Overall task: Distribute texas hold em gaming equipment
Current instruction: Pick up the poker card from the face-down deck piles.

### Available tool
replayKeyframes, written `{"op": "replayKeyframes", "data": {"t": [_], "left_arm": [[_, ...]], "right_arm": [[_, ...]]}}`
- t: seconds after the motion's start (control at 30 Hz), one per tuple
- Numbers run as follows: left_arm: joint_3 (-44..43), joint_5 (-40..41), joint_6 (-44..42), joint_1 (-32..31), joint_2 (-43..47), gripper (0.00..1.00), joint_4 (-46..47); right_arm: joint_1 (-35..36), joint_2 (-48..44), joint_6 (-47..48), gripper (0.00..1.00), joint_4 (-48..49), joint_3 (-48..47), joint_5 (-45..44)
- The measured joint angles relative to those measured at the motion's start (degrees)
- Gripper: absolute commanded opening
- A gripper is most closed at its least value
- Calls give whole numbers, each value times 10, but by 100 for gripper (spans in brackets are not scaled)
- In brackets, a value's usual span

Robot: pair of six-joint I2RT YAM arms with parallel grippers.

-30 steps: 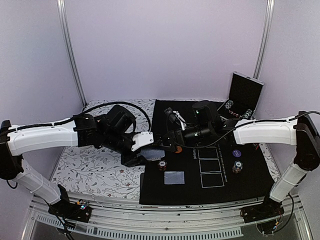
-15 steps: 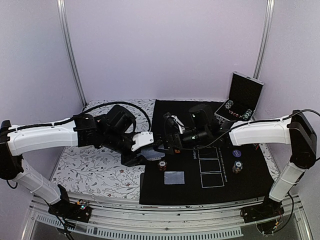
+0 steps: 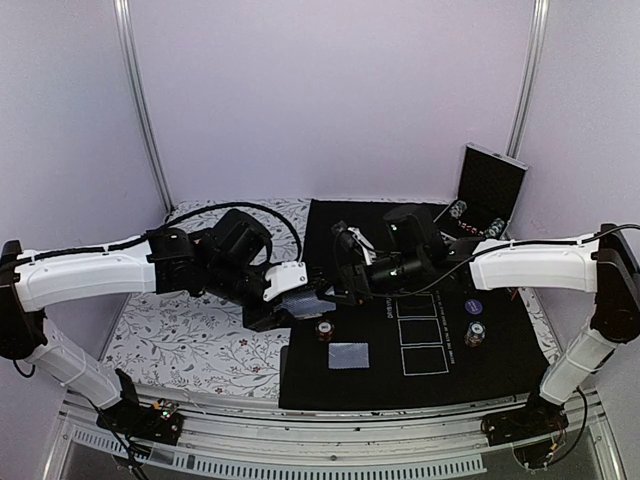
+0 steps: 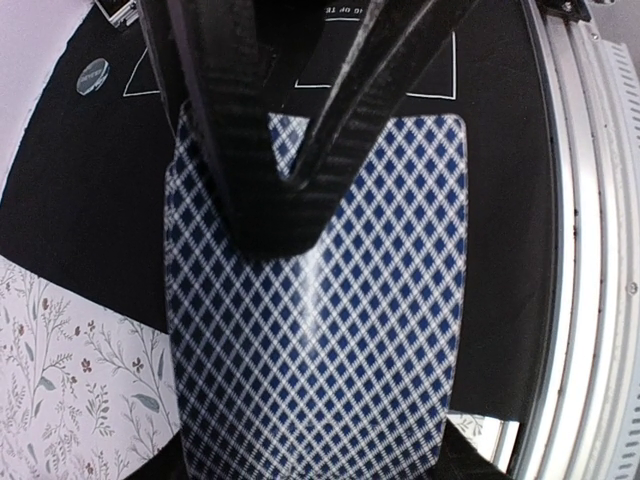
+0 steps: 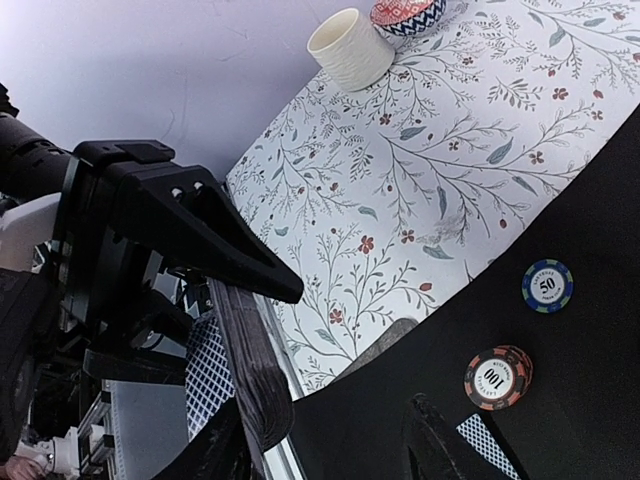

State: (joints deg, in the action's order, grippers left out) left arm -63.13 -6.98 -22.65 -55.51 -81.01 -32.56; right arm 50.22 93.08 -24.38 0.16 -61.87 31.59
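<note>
My left gripper (image 3: 292, 306) is shut on a deck of blue diamond-backed playing cards (image 4: 320, 330), held over the left edge of the black mat (image 3: 400, 385). My right gripper (image 3: 337, 288) reaches in at the deck's far end. Its black fingers (image 4: 240, 150) lie over the top card in the left wrist view. In the right wrist view my right gripper (image 5: 325, 430) has its jaws apart, the deck's edge (image 5: 250, 380) just inside the left one. One card (image 3: 348, 355) lies face down on the mat beside a 100 chip stack (image 5: 497, 377); a 50 chip (image 5: 547, 286) sits farther off.
More chips (image 3: 474, 335) and a round button disc (image 3: 474, 308) sit on the mat's right side, beside three white outlined boxes (image 3: 420, 335). An open black case (image 3: 490, 190) stands at the back right. A cream cup (image 5: 348, 48) and a patterned bowl (image 5: 408, 15) stand on the floral cloth.
The right gripper's jaws have narrowed at the deck's far end, and its arm has shifted slightly. The left arm and the deck have stayed put.
</note>
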Motion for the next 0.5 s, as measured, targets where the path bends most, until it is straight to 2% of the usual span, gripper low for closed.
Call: {"op": "replayKeyframes", "data": {"t": [0.37, 0.5], "left_arm": [[0, 0, 0, 0, 0, 55, 2], [0, 2, 0, 0, 0, 55, 2]], "right_arm": [[0, -34, -5, 12, -25, 1, -1], [0, -43, -4, 4, -39, 1, -4]]}}
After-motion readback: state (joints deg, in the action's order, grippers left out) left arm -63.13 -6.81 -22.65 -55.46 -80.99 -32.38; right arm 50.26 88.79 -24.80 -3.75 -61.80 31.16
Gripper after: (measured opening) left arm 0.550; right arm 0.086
